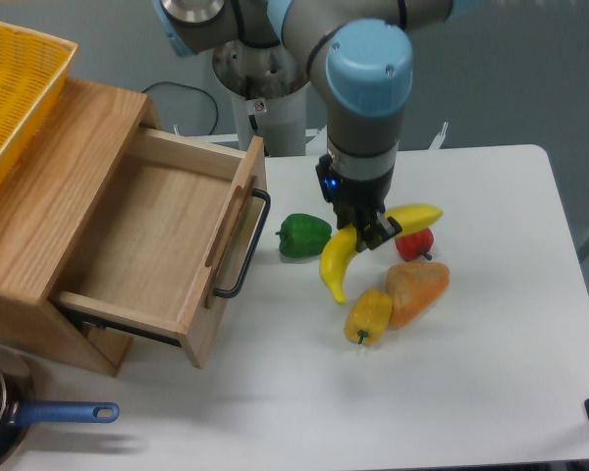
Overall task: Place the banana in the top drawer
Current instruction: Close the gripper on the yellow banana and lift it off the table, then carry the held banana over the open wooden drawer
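Judging by its looks, the banana (340, 267) should be light and fairly stiff along its length, with a smooth, glossy skin that could slip or swivel between narrow fingers. It is long and curved, so a pinch near the middle keeps both ends balanced; a grip near either tip would probably let it swing. If it is real fruit, hard squeezing would bruise it; whether it is real or a plastic model cannot be told.

From the fixed camera, the only view, the hand (371, 232) points straight down and is closed across the banana roughly at mid-length. One yellow end droops to the lower left, the other pokes out to the right, above the red pepper (413, 241). The dark fingers are close together, with only the banana's width between them, and nothing else is touched. The banana appears to hang clear of the bench (491, 373), above the cluster of the yellow pepper (368, 315) and the orange-brown, bread-like piece, with the green pepper (303, 235) just to its left.

The top drawer (152, 245) stands pulled out of the wooden cabinet (69, 157), well to the left, its black handle (246, 245) facing the peppers and nothing visible inside.
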Robot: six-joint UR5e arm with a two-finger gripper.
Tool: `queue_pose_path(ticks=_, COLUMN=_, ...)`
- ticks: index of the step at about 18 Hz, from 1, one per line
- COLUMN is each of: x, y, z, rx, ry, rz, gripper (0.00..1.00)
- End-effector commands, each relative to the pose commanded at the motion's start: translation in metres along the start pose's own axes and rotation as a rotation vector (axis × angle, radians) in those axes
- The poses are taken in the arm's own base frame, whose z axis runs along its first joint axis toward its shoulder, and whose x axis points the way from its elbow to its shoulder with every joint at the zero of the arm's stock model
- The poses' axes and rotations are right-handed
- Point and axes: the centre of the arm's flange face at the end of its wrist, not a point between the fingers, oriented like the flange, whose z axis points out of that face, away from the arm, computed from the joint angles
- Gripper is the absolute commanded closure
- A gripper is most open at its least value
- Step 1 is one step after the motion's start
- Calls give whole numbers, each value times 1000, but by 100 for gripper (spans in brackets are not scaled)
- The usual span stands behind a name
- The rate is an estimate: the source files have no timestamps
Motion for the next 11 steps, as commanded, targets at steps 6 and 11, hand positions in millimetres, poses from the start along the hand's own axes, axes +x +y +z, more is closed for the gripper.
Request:
queue_pose_path(ticks=6, x=37, y=-25, z=-17, rx=64, ry=37, rz=-77, gripper=65)
queue_pose_path(ticks=11, x=68, y=-25, z=-44, rx=79, ry=52, rz=-69, gripper=65)
